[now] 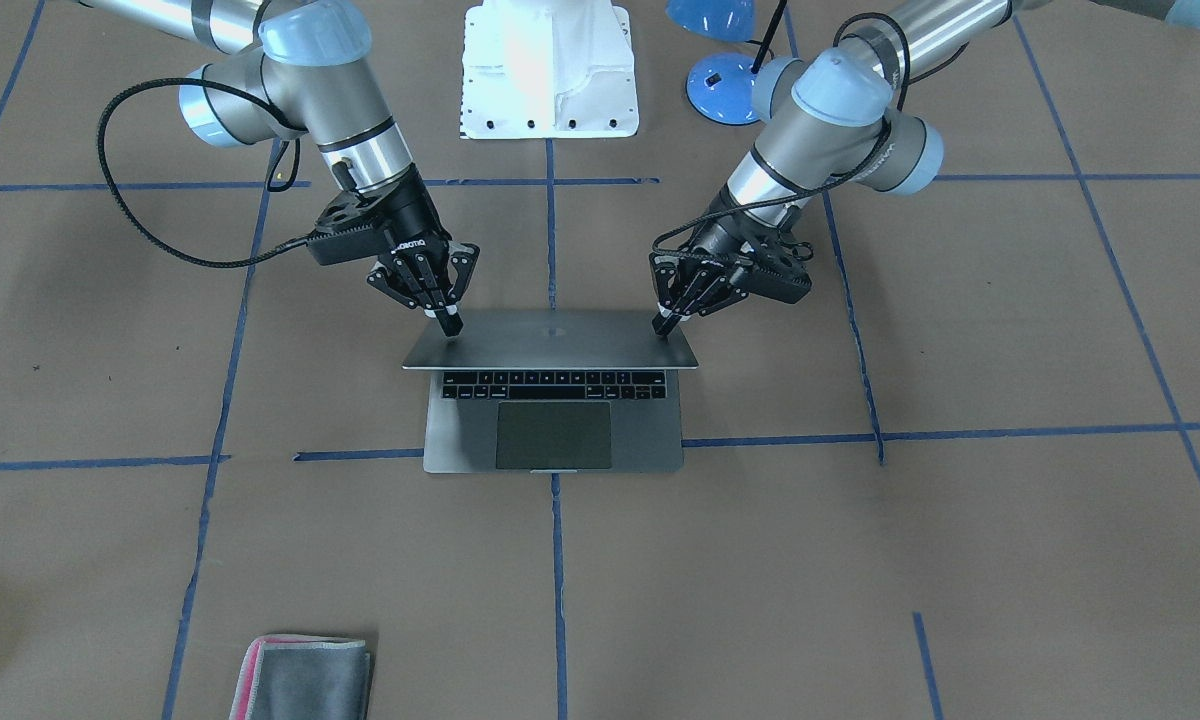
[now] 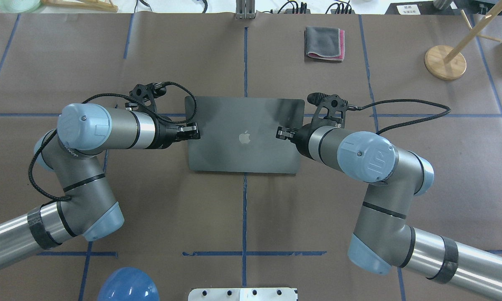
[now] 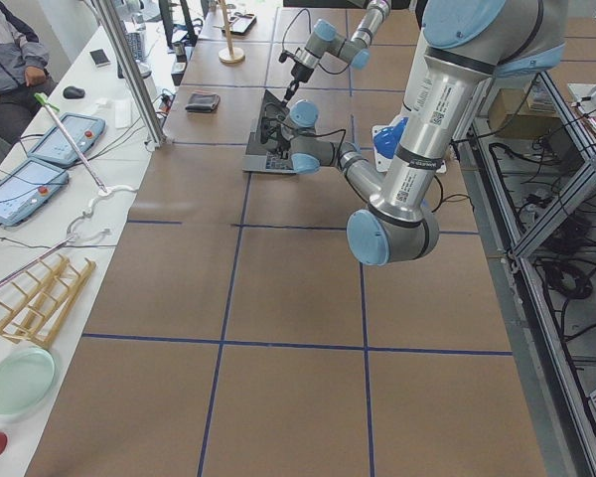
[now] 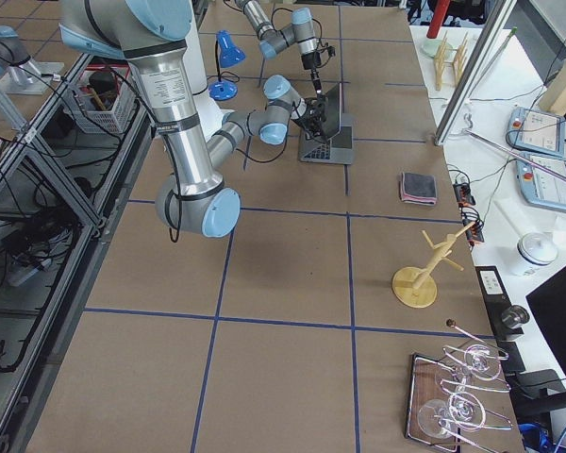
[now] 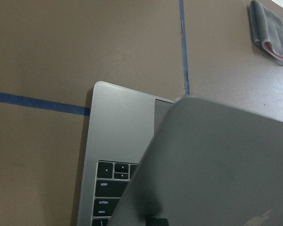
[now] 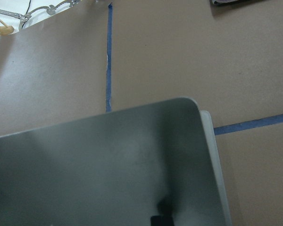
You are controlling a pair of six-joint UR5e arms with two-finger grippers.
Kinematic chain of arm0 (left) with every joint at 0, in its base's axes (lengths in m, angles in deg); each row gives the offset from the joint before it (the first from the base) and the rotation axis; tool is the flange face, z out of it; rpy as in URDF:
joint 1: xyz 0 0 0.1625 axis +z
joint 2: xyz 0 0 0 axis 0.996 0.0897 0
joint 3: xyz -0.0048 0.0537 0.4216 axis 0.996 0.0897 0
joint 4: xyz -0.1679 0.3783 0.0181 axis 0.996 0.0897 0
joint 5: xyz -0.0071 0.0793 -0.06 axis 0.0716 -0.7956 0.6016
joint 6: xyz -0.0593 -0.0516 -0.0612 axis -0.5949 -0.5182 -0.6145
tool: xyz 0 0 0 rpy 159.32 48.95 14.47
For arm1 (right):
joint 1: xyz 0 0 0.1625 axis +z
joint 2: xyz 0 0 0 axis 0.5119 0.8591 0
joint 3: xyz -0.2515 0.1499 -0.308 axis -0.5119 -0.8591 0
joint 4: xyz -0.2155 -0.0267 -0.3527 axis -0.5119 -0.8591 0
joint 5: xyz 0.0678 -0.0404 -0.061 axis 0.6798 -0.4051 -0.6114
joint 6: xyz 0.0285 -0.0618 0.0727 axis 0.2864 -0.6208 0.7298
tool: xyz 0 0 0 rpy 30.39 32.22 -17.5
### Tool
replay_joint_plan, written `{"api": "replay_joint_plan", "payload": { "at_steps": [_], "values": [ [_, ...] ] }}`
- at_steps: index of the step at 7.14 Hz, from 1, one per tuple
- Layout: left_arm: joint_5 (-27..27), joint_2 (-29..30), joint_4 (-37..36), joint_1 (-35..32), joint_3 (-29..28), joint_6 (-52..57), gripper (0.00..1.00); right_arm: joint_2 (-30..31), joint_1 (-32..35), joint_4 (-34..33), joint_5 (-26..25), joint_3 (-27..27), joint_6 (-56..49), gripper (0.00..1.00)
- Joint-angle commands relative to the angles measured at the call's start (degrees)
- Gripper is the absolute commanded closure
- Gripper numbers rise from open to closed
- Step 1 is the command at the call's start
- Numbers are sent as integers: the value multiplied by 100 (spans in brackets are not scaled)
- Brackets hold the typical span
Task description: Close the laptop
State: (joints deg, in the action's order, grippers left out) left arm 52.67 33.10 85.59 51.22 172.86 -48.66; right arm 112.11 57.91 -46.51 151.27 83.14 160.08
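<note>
The space-grey laptop [image 1: 550,340] stands half open in the middle of the table, its lid tilted forward over the black keyboard [image 1: 555,384] and trackpad. In the overhead view the lid [image 2: 234,121] shows its apple logo. My left gripper [image 1: 665,322] is shut, its tip pressed against the back of the lid near one side edge. My right gripper [image 1: 450,322] is shut and presses the lid's other side. Both also show in the overhead view, the left gripper [image 2: 194,133] and the right gripper [image 2: 281,133]. The left wrist view shows the lid [image 5: 217,165] over the keyboard; the right wrist view shows only the lid [image 6: 108,165].
A folded grey-and-pink cloth [image 2: 324,43] lies beyond the laptop, toward the operators' side. A wooden stand [image 2: 444,62] is at the far right. A blue lamp base [image 1: 720,85] and the white robot base [image 1: 550,70] stand behind the arms. Blue tape lines cross the brown table.
</note>
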Motion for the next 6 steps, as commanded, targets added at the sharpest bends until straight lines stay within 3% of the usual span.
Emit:
{"api": "replay_joint_plan", "payload": {
  "at_steps": [1, 3, 4, 5, 6],
  "values": [
    [-3, 186, 0, -3, -409, 83, 100, -175, 4, 9, 18, -458, 1, 99],
    [-3, 432, 44, 23, -1058, 188, 100, -421, -13, 9, 36, -1125, -16, 98],
    [-3, 433, 53, 15, -1105, 276, 100, -474, -13, 17, 184, -1250, -17, 97],
    [49, 459, 44, -20, -1035, 286, 93, -510, 134, -9, 855, -1191, -25, 85],
    [659, 503, 9, -264, -1035, 286, 1, -484, 293, -35, 1271, -1173, -8, 8]
  ]
}}
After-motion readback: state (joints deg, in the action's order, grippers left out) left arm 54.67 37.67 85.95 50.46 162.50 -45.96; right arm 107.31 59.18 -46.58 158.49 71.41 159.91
